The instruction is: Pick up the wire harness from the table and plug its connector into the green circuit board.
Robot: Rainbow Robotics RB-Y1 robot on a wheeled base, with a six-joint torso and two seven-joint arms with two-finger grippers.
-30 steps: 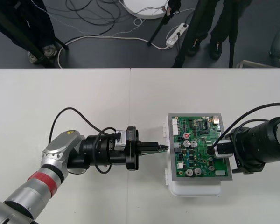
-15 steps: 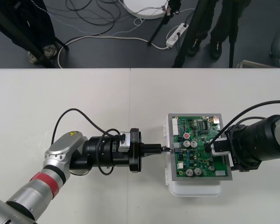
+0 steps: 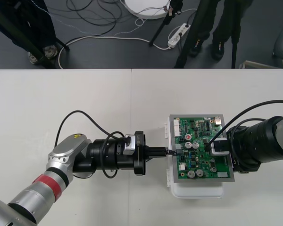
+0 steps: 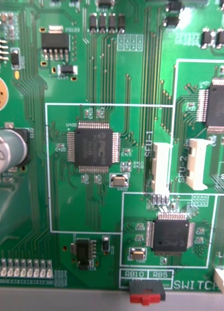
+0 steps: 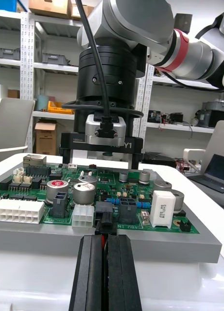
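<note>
The green circuit board [image 3: 200, 141] sits on its white base [image 3: 198, 189] at the table's right. My left gripper [image 3: 166, 151] reaches level from the left, shut on the harness. Its fingers [image 5: 90, 272] pinch a red wire, and the black plug [image 5: 105, 222] sticks out past their tips. The plug meets a black socket at the board's [image 5: 39, 187] near edge; I cannot tell whether it is seated. My right gripper [image 3: 216, 147] stands just beyond the board's right edge, and the left wrist view shows its [image 5: 101, 158] fingers spread apart behind the board.
The right wrist camera looks straight down at the board [image 4: 68, 73] from very close, with a red switch [image 4: 146, 291] at its edge. Bare table lies to the left and in front. Cables cross the dark floor [image 3: 108, 28] beyond the far edge.
My left gripper has slid right with the harness, bringing the plug from short of the board to its left edge. The right gripper has crept slightly left toward the board.
</note>
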